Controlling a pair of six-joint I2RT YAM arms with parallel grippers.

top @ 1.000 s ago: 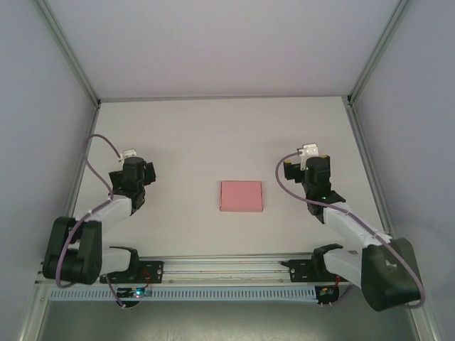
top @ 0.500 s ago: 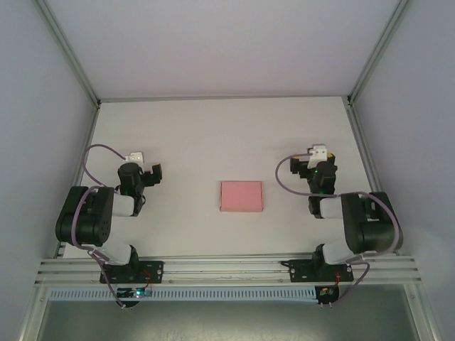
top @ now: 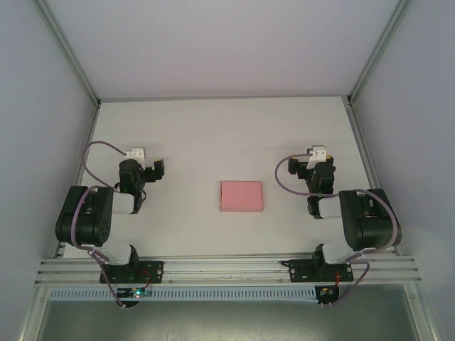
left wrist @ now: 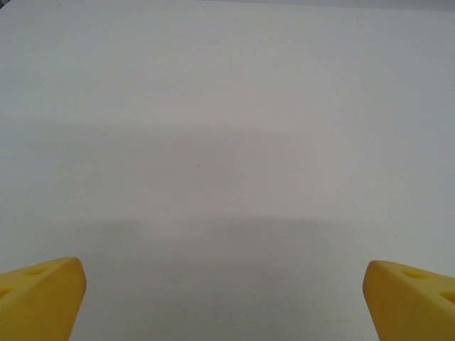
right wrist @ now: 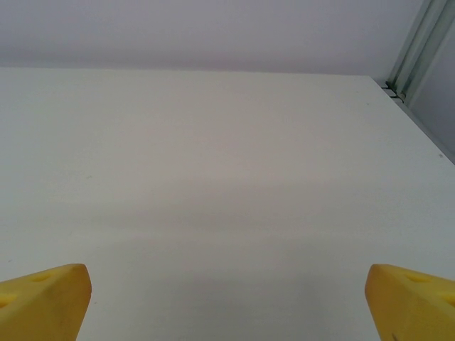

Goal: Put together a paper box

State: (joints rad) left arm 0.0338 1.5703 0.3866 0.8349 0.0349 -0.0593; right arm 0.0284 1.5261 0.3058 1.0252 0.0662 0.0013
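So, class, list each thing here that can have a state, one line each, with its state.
paper box, lying flat on the table, no flaps sticking out, touched by nothing
left gripper, open, empty, over bare table
right gripper, open, empty, over bare table

paper box (top: 241,196): light-pink, small flat rectangle
state: folded closed, no flaps or tabs sticking out
pose: lying flat, long sides running left to right
place: near the middle of the white surface (top: 213,135)
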